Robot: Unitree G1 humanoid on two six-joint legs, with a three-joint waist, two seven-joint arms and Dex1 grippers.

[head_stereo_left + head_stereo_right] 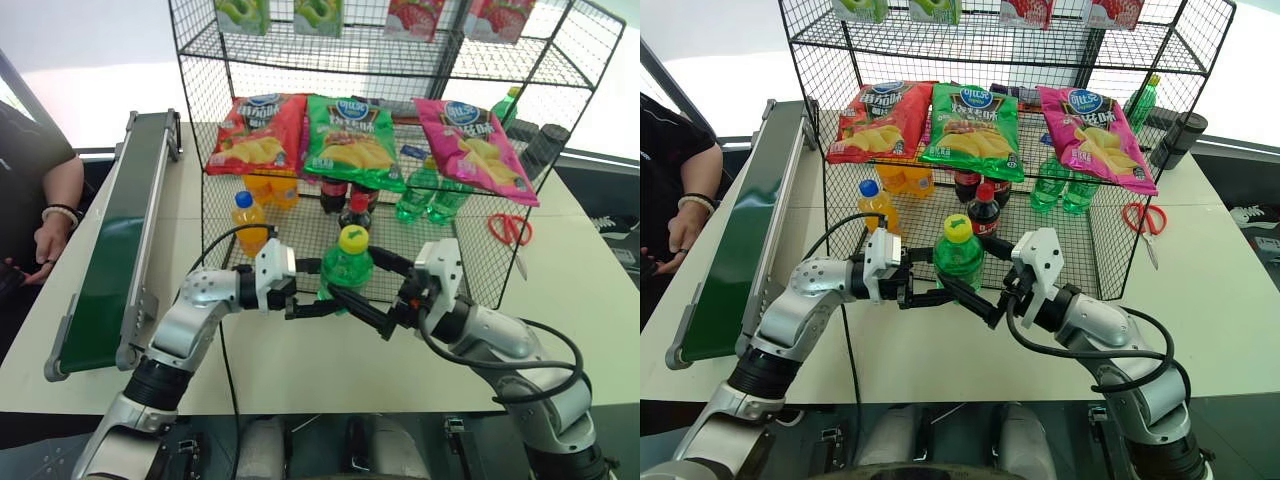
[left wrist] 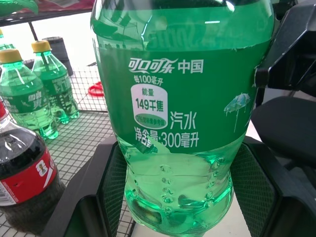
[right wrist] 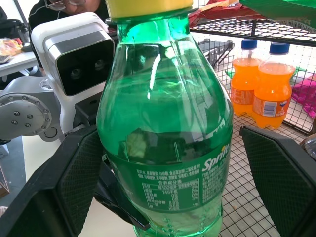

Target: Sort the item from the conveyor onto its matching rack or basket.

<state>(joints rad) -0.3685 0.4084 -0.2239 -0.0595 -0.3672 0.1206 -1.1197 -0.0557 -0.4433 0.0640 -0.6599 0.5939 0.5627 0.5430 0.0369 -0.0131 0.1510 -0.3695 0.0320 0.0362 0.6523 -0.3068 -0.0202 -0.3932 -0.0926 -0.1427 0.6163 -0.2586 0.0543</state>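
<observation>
A: We're looking at a pale tabletop, with red scissors on the right.

B: Yep, plus bright glare at the far wall, and a seated person on our left.

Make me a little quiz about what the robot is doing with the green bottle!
1. True or false: the left end effector is shut on the green bottle.
2. Pick one. The right end effector is:
A. shut on a cola bottle
B. open, with a finger on each side of the green bottle
C. holding a chip bag
3. What colour are the scissors lying beside the rack?

Key: 1 true; 2 B; 3 red.
</observation>
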